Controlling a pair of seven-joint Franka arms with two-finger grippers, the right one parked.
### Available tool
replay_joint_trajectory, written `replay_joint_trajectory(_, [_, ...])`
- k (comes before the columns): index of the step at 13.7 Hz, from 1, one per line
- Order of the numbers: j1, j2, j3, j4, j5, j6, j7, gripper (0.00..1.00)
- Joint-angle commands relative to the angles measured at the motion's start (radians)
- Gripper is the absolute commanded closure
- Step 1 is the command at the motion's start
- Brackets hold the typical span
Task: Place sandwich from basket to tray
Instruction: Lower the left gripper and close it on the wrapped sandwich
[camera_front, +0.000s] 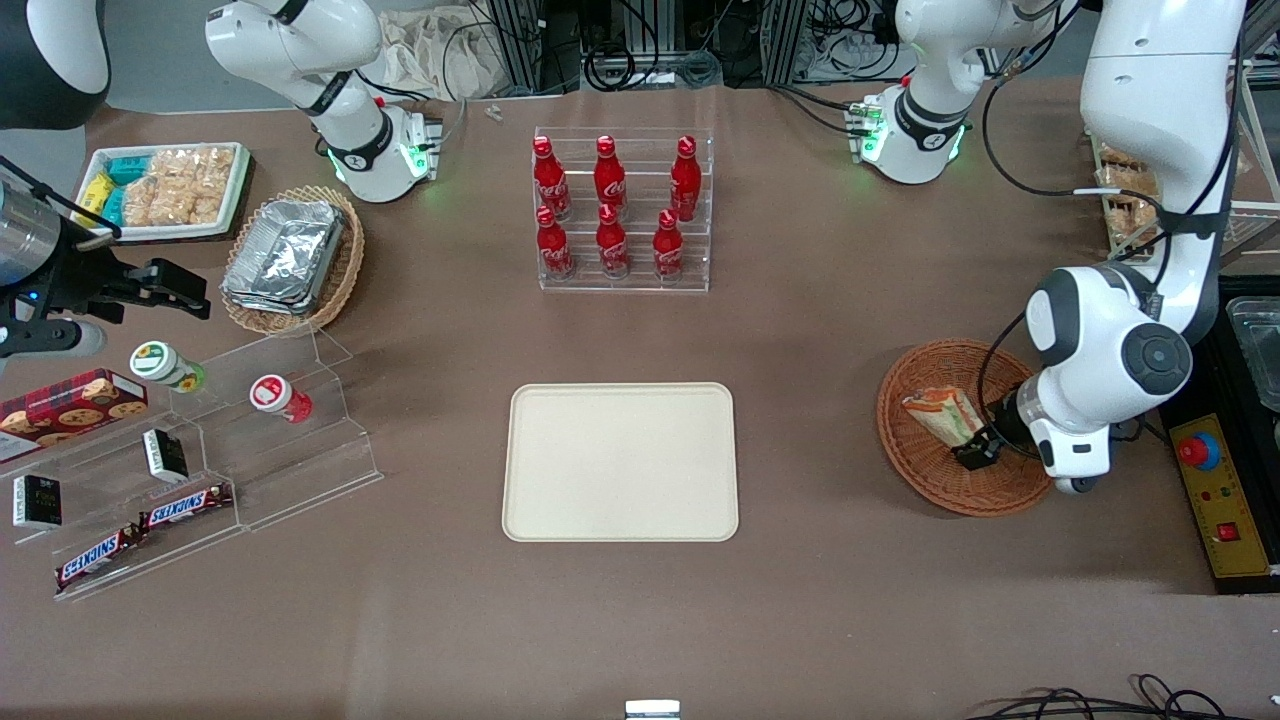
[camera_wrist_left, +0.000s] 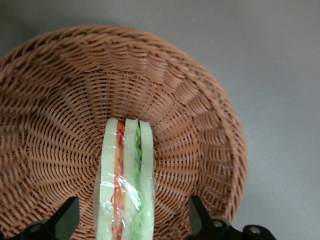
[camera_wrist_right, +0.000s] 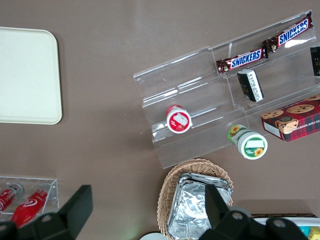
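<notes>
Status: nothing moved yet. The sandwich (camera_front: 943, 412) sits in the basket (camera_front: 925, 478) at the right of the front frame, a bit below mid-height. The tray (camera_front: 620, 461) is centre frame, slightly low, with nothing on it and well apart from the basket. All of it is left: grip, lift, carry over, set down.

The gripper (camera_front: 978, 447) is above the basket at the end of the sandwich nearer the front camera. In the wrist view the fingers (camera_wrist_left: 66, 218) are spread wide, one on each side of the sandwich (camera_wrist_left: 125, 185), with a clear gap between each finger and the wrap. So open, not pinching the wedge; I see no contact with the bread. Can't tell whether the tips touch the wicker (camera_wrist_left: 200, 125).

Judgement: lined up for the grasp, which looks like what comes next. The wrap looks slick, so a slip is possible.
</notes>
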Motion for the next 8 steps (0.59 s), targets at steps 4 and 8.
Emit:
replay_joint_trajectory(4, [-0.012,-0.034,-0.002,-0.115,-0.006,0.069,-0.015,0.2])
replay_joint_trajectory(8, [-0.028,-0.082,-0.002,-0.051,-0.002,-0.076,-0.01,1.0])
